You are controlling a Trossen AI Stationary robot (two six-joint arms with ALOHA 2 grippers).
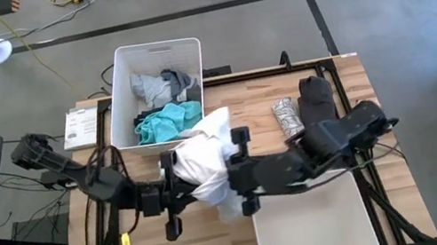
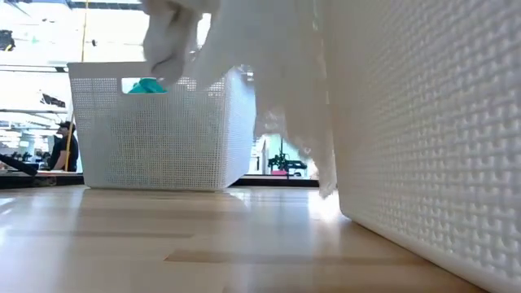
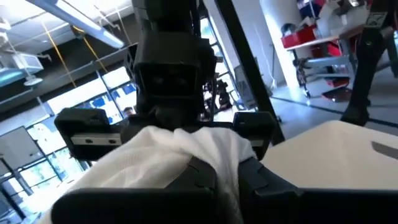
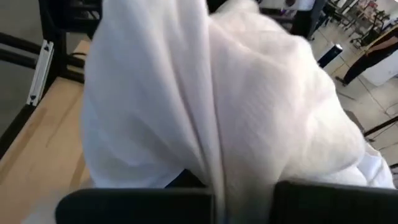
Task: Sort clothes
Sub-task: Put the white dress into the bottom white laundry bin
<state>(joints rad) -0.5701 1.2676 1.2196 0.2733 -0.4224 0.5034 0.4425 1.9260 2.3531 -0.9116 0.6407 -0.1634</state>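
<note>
A white garment (image 1: 207, 162) is bunched between my two grippers above the table's middle. In the low view it (image 2: 269, 73) hangs clear of the tabletop. My left gripper (image 1: 183, 187) comes from the table's left and is shut on it. My right gripper (image 1: 230, 176) comes from the right and is also shut on it. A teal garment (image 1: 163, 123) and a grey one (image 1: 159, 84) lie in the far white bin (image 1: 120, 104). A dark garment (image 1: 316, 101) and a grey-white patterned one (image 1: 287, 117) lie on the table at the far right. My left gripper pinches a bunched fold of the white garment (image 3: 208, 152) between its two fingers (image 3: 261, 183), coming level from the table's left. Several layers gather at the hold. The cloth is lifted clear and drapes slack over the gripper. My right gripper pinches a gathered fold of the white garment (image 4: 211, 168) between its two fingers (image 4: 311, 199), coming level from the table's right. The cloth billows slack beyond the fingers, and its lower edge (image 2: 326, 183) hangs above the tabletop.
A second white bin (image 1: 309, 228) stands at the table's near right, close under the right arm; its wall (image 2: 440, 138) fills the right of the low view. A white card (image 1: 78, 127) lies at the table's far left. People show in the room beyond.
</note>
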